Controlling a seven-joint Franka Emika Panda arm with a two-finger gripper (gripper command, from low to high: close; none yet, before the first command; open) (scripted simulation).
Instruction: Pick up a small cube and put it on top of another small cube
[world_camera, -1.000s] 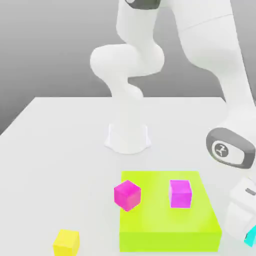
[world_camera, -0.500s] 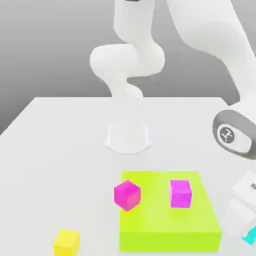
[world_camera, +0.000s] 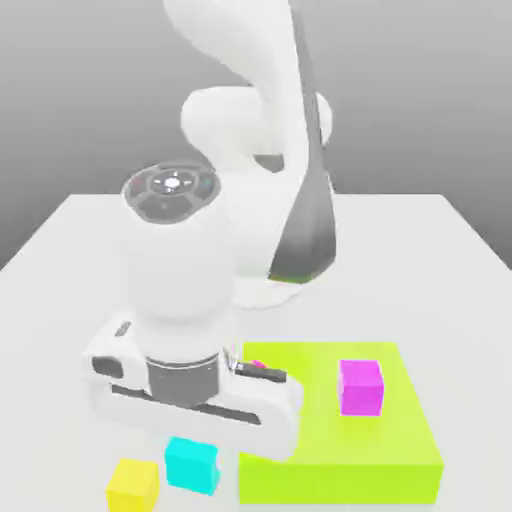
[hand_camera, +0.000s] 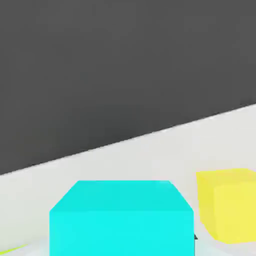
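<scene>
White table (world_camera: 60, 260) carries everything. Flat lime-green block (world_camera: 330, 440) sits near table's front edge, toward exterior view's right. Pink cube (world_camera: 361, 387) stands upright on top of green block, well inside its edges. Second pink cube (world_camera: 262, 366) at green block's back left corner, mostly hidden. Grey wall (world_camera: 80, 90) behind table.

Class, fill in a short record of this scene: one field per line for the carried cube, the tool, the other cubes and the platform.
carried cube: cyan cube, under the hand, beside the yellow one
tool: tool shut on the cyan cube
yellow cube: yellow cube on the white table
magenta cube: magenta cube on the lime platform
</scene>
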